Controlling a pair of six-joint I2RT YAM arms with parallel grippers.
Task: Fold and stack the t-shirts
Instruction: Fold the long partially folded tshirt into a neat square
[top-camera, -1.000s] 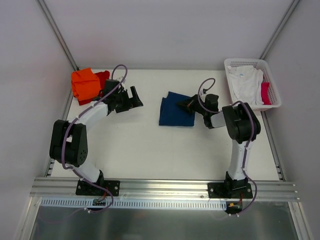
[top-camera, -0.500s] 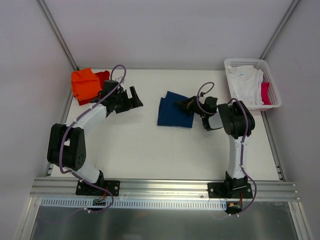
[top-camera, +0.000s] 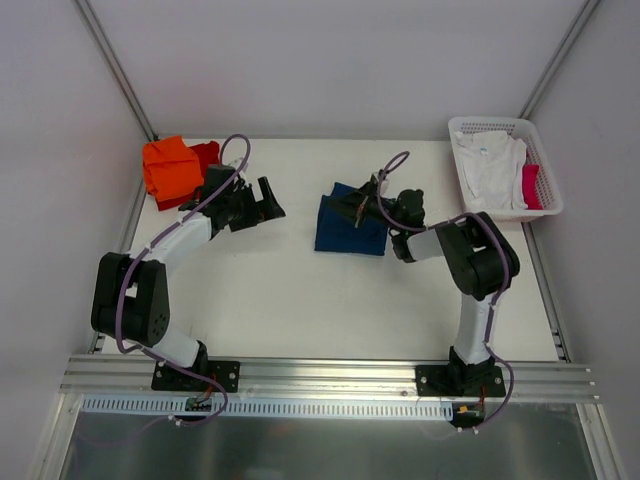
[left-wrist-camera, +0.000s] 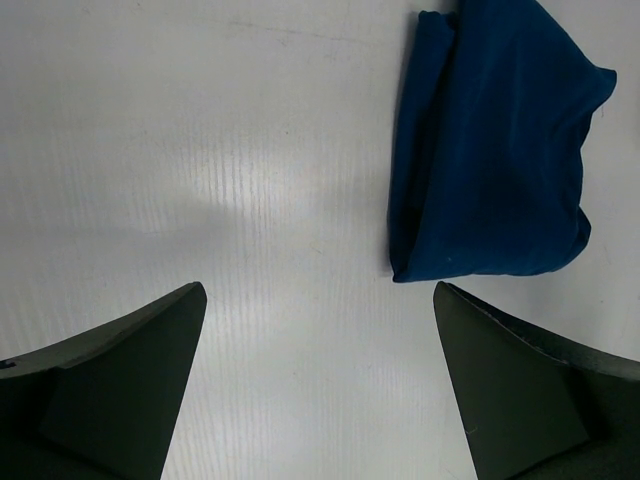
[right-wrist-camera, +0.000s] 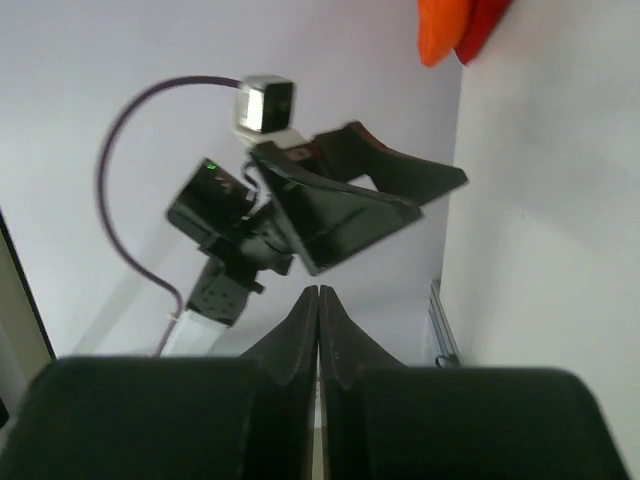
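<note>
Top external view had my left gripper (top-camera: 265, 198) spread open and empty, with the folded navy blue t-shirt (top-camera: 345, 232) ahead of its tips and off to one side, apart from them. My right gripper (top-camera: 352, 207) sat over that same shirt, the cloth under and just ahead of its tips. In its wrist view the jaws were pressed flat together and I saw no cloth between them, so I judged it was holding nothing. The orange t-shirt (top-camera: 166, 168), lying over a red one (top-camera: 208, 154), was behind my left jaws. A white t-shirt (top-camera: 488, 162) waited in the basket (top-camera: 458, 126) behind my right wrist.

The risk, as I judged it, was that closed right fingers dragging across the fold could push the top layer and undo it. If my left jaws closed on one layer only, the bundle could fall open on the carry to the stack. Both arms crowding one shirt could also collide.
</note>
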